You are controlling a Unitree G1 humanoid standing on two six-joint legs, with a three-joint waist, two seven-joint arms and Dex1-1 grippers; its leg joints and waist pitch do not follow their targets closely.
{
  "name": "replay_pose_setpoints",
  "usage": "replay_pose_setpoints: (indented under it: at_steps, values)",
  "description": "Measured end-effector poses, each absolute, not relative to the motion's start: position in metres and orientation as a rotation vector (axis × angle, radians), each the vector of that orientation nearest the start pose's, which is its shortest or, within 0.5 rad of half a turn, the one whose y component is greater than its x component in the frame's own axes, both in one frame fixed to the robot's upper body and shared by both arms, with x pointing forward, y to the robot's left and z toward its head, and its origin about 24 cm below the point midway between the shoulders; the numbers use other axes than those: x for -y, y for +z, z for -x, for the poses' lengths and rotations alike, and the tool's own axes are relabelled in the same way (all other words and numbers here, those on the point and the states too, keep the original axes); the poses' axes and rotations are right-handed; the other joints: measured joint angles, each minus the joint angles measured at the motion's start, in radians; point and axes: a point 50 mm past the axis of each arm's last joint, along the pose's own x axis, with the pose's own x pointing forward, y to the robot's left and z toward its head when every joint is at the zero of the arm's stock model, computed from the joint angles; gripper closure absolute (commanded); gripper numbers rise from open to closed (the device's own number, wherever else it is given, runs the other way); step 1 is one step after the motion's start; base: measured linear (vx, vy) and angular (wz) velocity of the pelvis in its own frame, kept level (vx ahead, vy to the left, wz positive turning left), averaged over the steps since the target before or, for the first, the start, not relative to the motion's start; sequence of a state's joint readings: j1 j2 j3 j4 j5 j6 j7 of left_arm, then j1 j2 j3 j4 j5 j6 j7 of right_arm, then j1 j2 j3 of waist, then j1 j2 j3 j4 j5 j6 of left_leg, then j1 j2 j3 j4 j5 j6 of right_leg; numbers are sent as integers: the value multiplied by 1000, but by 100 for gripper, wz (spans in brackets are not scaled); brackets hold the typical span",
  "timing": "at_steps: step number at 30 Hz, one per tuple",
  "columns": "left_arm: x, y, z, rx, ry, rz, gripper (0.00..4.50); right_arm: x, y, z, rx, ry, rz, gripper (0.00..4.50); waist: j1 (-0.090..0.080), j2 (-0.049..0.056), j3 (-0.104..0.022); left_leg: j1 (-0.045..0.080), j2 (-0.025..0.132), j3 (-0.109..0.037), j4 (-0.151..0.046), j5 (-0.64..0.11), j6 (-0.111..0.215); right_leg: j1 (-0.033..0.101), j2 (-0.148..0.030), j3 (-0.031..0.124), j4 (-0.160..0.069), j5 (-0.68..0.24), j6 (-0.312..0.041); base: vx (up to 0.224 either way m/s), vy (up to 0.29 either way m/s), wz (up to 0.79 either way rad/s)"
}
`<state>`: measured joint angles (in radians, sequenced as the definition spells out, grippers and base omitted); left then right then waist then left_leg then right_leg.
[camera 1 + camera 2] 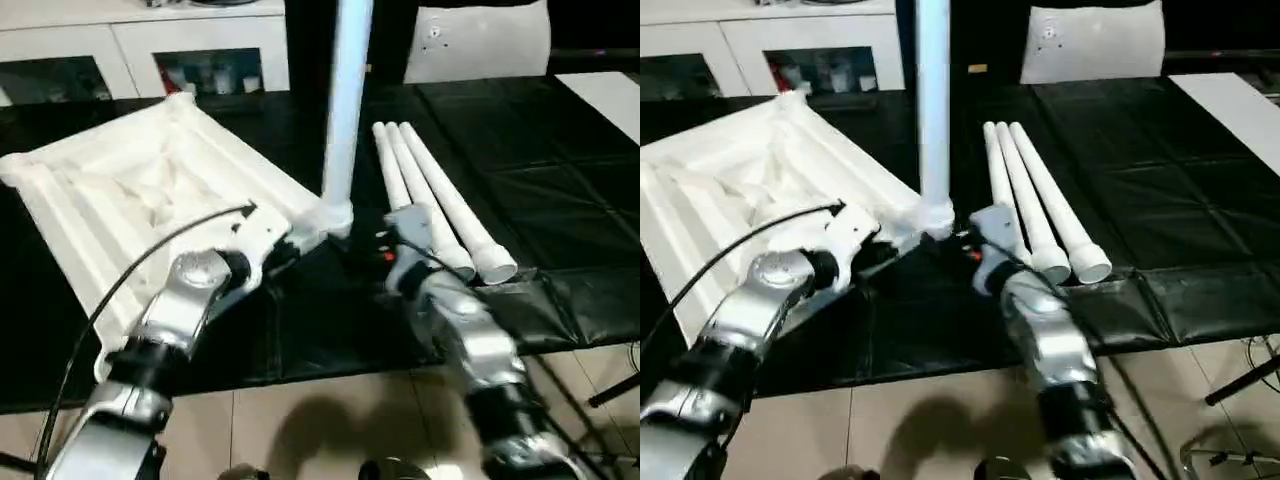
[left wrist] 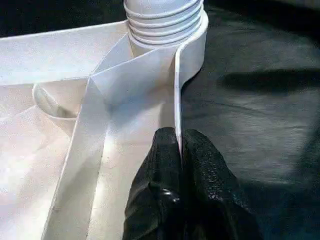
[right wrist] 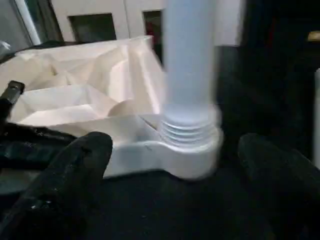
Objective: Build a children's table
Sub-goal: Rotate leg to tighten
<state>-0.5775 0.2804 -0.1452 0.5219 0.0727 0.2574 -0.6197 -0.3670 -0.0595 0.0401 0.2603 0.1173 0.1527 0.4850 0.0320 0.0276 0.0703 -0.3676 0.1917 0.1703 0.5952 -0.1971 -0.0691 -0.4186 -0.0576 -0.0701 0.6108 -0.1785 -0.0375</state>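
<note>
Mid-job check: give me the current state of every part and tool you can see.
Table top: upside down on the black mat, ribbed underside up.
Standing leg: upright in the near corner socket, threads partly showing.
Three spare legs: lying side by side on the mat, not fitted.
Left tool: shut on the table top's edge wall.
Right tool: open, fingers either side of the socket, holding nothing.
</note>
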Motion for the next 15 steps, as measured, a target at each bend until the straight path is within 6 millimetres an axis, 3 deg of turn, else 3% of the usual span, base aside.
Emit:
replay_pose_setpoints:
  at_steps: [2, 4, 8, 15]
  values:
    - [-147, 61, -347, -345, -656, -339, 407, 105, 71, -310, -46, 609, -47, 0, -2, 0, 0, 0, 0, 0, 0, 0, 0, -1, 0, 0, 0, 0, 0, 0, 0, 0]
    - [-147, 65, -348, -305, -645, -299, 392, 105, 74, -308, -37, 595, -60, 0, 2, 0, 0, 0, 0, -1, 0, 0, 0, -1, 0, -1, 0, 0, 0, 0, 0, 0]
    - [-146, 89, -358, -139, -590, -278, 362, 102, 84, -303, -11, 558, -106, 0, 10, 0, -1, 1, 0, -1, 0, 0, 0, 3, 0, -1, 0, 0, 0, 0, 0, 0]
    - [-158, 98, -345, -25, -388, -111, 362, 110, 83, -285, -80, 487, -115, 0, 15, -3, -2, 1, 0, -1, 3, -2, -3, 3, -1, 0, 0, 2, 2, 0, 0, 0]
